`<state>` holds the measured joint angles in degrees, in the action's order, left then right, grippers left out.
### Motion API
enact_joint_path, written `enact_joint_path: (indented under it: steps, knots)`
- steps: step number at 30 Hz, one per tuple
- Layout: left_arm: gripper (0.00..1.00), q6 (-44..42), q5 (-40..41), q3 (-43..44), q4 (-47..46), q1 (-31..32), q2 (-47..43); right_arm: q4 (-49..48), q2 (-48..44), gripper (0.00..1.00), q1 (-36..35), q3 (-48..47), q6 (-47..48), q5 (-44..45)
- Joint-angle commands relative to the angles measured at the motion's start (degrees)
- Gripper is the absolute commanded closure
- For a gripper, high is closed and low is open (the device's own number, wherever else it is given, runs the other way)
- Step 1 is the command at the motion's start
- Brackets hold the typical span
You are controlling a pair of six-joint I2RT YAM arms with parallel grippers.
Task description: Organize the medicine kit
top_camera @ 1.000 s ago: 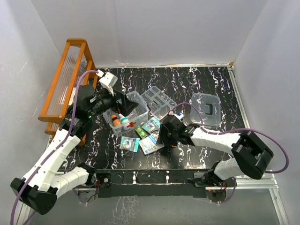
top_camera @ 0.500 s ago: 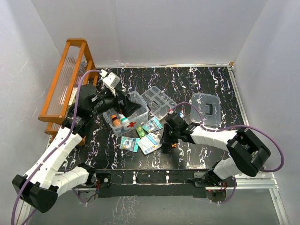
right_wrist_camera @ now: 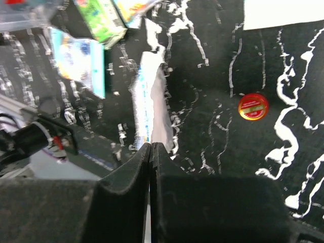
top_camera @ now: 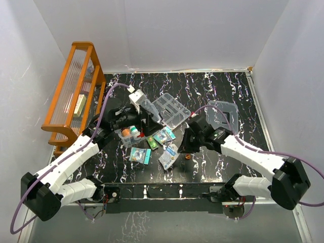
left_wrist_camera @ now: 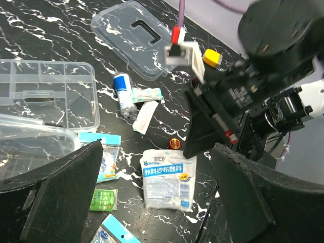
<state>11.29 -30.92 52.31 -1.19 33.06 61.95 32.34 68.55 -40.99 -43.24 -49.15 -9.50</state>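
The medicine kit's clear box [top_camera: 132, 136] with the red cross stands left of centre, partly under my left arm. Its divided tray [top_camera: 171, 108] [left_wrist_camera: 48, 96] lies behind it, and the lid [top_camera: 223, 114] [left_wrist_camera: 132, 25] with the dark handle lies to the right. My left gripper [top_camera: 147, 119] [left_wrist_camera: 157, 152] hovers open over the box's right end, with nothing between its fingers. My right gripper [top_camera: 181, 148] [right_wrist_camera: 152, 147] is shut on the edge of a white gauze packet [top_camera: 168, 157] [left_wrist_camera: 167, 179] [right_wrist_camera: 152, 109], which hangs tilted from the jaws.
Blue-edged packets [top_camera: 140, 156] [top_camera: 164, 135] and a green sachet [top_camera: 152, 144] lie in front of the box. A small red round tin [top_camera: 188, 157] [right_wrist_camera: 253, 106] sits by the right gripper. A blue-capped bottle [left_wrist_camera: 121, 96] lies near the tray. An orange slatted rack [top_camera: 76, 88] stands far left.
My right gripper has shut on the gauze packet and lifted it. The left arm has swung right from the rack side over the box, its jaws still wide.
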Motion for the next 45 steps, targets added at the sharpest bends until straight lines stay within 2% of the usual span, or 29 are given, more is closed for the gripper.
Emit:
enact_joint_path:
  steps: [1,7,11,16,21,26,30,35,38,42,45]
  knots:
    - [0.13,-3.85,1.57,-1.18,-5.04,3.49,0.42,9.26,-3.64,1.0,0.87,-9.09,-2.62,-1.98]
    - [0.15,-6.96,4.92,-5.28,-8.07,8.46,1.28,12.01,-6.38,1.0,0.91,-15.04,-8.58,3.28]
    - [0.16,-5.37,12.97,-7.37,-9.71,12.85,2.24,5.38,-9.29,1.0,0.94,-14.15,-14.79,10.04]
    - [0.15,3.31,19.9,-6.49,-9.74,14.31,5.73,-3.88,-11.98,1.0,0.96,-9.17,-25.49,16.14]
    - [0.15,6.52,21.12,-7.37,-13.02,14.45,7.32,-10.42,-13.18,1.0,0.94,-5.91,-33.86,19.74]
    - [0.16,7.15,20.85,-7.94,-16.0,14.79,8.83,-8.84,-9.67,1.0,1.0,-8.24,-37.21,20.68]
    - [0.21,5.57,20.35,-9.24,-19.36,15.27,9.84,-9.44,-9.2,1.0,0.97,-8.11,-40.18,21.55]
    - [0.23,3.78,23.38,-9.51,-20.54,15.37,11.66,-9.37,-9.36,1.0,0.95,-7.58,-43.21,21.29]
    - [0.23,2.6,22.11,-10.41,-23.92,15.46,12.77,-8.92,-9.39,1.0,0.97,-7.33,-44.94,20.59]
    - [0.23,0.88,16.02,-8.48,-26.12,15.39,14.96,-7.93,-9.7,1.0,0.91,-7.03,-46.61,21.59]
    - [0.25,1.46,18.13,-8.05,-25.96,15.46,17.25,-8.4,-9.91,1.0,0.93,-7.15,-47.96,21.93]
